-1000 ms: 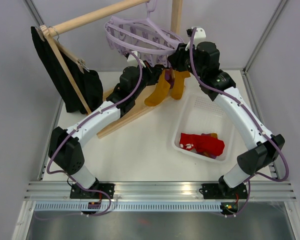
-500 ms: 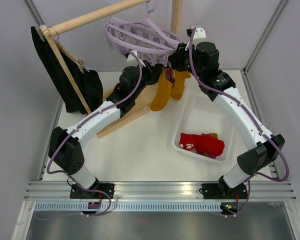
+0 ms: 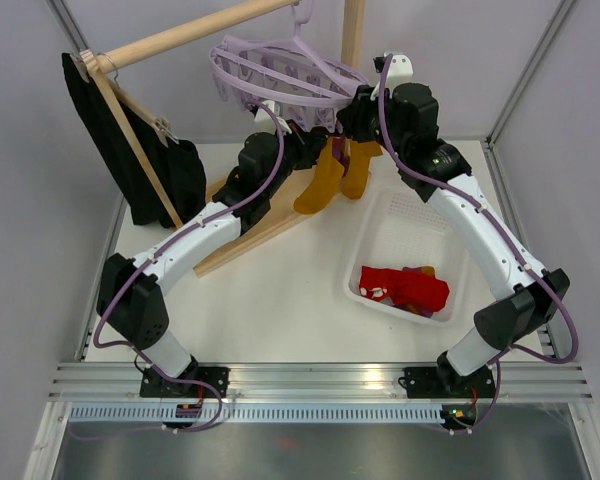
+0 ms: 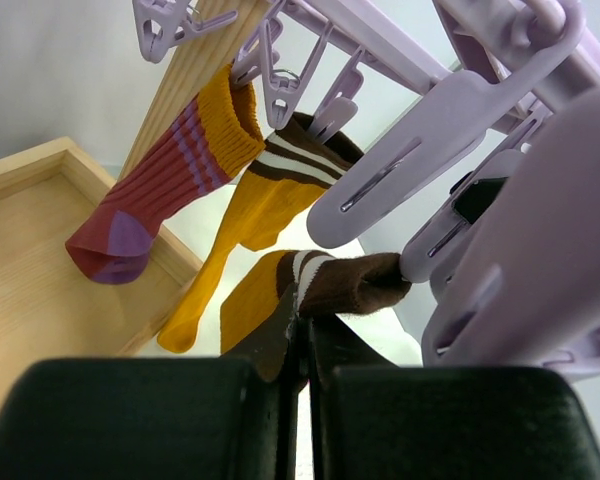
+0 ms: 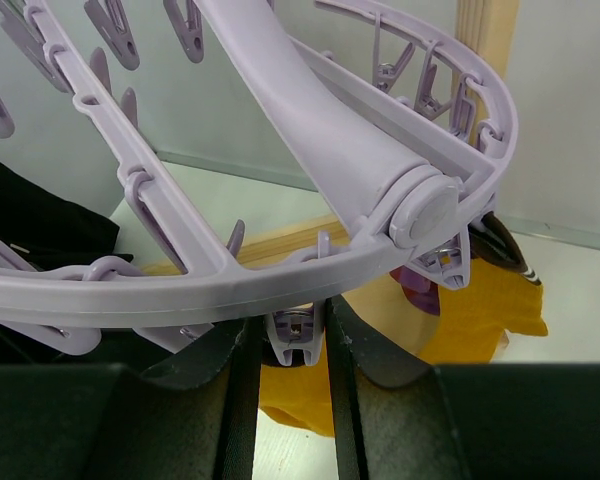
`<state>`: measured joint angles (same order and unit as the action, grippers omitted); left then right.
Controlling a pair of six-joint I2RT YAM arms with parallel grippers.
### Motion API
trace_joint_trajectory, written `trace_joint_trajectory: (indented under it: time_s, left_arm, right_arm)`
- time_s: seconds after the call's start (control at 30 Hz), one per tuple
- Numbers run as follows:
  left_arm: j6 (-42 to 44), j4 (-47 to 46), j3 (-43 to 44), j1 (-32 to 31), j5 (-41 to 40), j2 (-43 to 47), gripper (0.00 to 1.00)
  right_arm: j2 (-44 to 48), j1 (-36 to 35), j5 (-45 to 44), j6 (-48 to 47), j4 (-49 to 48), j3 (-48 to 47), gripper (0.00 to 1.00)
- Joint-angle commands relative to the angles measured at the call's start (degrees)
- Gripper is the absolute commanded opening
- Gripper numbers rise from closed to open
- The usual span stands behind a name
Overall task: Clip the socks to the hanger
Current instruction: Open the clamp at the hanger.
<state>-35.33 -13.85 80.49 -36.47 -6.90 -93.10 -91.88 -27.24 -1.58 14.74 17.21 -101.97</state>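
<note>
The lavender hanger (image 3: 270, 70) hangs from the wooden rail at the back. My left gripper (image 3: 315, 140) is shut on the brown cuff (image 4: 345, 283) of a mustard sock (image 3: 320, 185) and holds it up against a peg (image 4: 435, 245) under the ring. My right gripper (image 3: 348, 118) is shut on a peg (image 5: 296, 335) under the hanger's rim (image 5: 280, 275), one finger on each side of it. A second mustard sock (image 3: 358, 170) hangs clipped beside it. The left wrist view shows two clipped socks, one mustard with a maroon foot (image 4: 165, 175) and one mustard with a brown cuff (image 4: 265, 205).
A white basket (image 3: 410, 215) at the right holds red socks (image 3: 400, 287) and a purple one. A wooden hanger with black cloth (image 3: 140, 160) hangs at the left. The rack's wooden base (image 3: 255, 230) lies on the table under the hanger.
The mustard sock in my left gripper swung slightly right and then back left. Both arms have stayed almost still at the hanger.
</note>
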Motion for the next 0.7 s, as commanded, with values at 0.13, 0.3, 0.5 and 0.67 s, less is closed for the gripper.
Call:
trace_joint_trajectory:
  time_s: [0.13,0.3,0.5,0.67]
  left_arm:
    - [-1.3,-4.7,0.2,-0.1,1.3,3.0,0.02]
    - [-1.5,-5.0,-0.3,-0.1,1.2,3.7,0.02]
    - [-1.9,-5.2,-0.3,-0.1,1.9,4.0,0.02]
    - [-2.8,-5.3,-0.2,-0.1,2.4,3.9,0.02]
  right_arm:
    - [-0.1,-0.5,-1.1,-0.5,-1.5,-2.6,0.00]
    - [0.1,-0.5,-1.3,-0.7,-1.6,-2.7,0.00]
    - [0.3,-0.7,-1.6,-0.7,-1.9,-2.4,0.00]
    - [0.5,-0.8,-1.7,-0.8,-2.0,-2.4,0.00]
